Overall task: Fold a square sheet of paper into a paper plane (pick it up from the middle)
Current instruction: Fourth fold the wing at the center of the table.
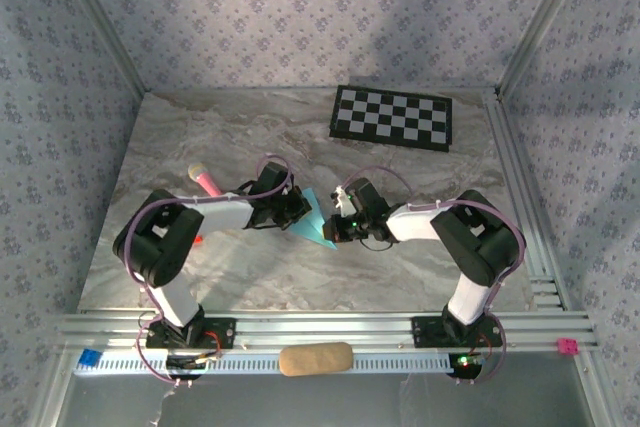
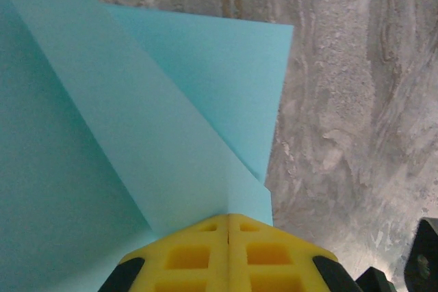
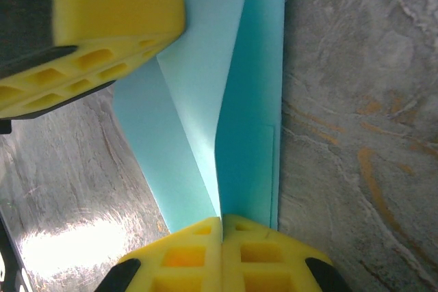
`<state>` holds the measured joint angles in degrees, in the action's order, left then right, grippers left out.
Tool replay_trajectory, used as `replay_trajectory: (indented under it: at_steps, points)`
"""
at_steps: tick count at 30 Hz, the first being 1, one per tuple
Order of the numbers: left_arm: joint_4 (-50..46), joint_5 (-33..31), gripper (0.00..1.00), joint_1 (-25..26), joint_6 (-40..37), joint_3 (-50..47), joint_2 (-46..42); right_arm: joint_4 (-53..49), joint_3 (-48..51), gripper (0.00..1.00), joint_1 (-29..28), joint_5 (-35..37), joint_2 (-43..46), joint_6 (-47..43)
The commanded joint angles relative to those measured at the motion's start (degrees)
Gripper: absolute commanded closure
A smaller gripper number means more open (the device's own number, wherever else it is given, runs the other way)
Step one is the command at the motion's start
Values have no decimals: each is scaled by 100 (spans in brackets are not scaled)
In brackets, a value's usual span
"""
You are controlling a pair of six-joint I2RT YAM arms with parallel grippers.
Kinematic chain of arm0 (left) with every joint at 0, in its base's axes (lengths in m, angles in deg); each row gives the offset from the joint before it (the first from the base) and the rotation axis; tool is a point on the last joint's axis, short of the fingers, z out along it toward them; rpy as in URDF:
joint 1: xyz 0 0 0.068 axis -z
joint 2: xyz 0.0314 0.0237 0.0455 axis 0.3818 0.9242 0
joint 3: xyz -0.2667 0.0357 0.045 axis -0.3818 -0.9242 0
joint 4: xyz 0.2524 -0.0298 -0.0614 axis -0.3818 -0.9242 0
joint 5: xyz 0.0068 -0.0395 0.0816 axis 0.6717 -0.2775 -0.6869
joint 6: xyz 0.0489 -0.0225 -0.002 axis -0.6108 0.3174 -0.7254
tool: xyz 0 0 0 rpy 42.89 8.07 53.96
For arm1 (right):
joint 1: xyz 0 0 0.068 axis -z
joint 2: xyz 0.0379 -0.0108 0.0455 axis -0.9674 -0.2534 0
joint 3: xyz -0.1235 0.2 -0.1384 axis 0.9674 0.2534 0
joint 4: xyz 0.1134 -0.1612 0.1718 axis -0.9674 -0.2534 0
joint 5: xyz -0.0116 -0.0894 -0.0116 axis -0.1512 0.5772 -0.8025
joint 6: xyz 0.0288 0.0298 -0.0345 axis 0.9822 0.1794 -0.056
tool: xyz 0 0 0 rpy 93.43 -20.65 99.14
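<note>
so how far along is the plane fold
Early to midway, I'd say. Done: the blue paper already carries creases, with flaps overlapping. In hand: the left gripper and right gripper are both shut on it from opposite sides, over the table. Left: it is a broad, loosely folded shape, not yet a narrow pointed dart, so more folds are needed.

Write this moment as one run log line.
left gripper shut on blue paper | right gripper shut on blue paper | blue paper creased
</note>
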<state>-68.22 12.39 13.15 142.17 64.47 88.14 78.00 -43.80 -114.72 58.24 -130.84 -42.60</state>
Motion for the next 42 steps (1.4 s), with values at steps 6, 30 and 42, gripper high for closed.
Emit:
replay_trajectory:
  at_steps: [6,30,42]
  points:
    - [66,-11,91,-38,-4,220,100,-667,-58,100,-4,57,-231,99]
    - [191,179,88,2,-196,348,406,-831,-138,99,67,-78,-432,398]
    - [102,191,88,23,-244,374,567,-894,-139,98,123,-124,-440,395]
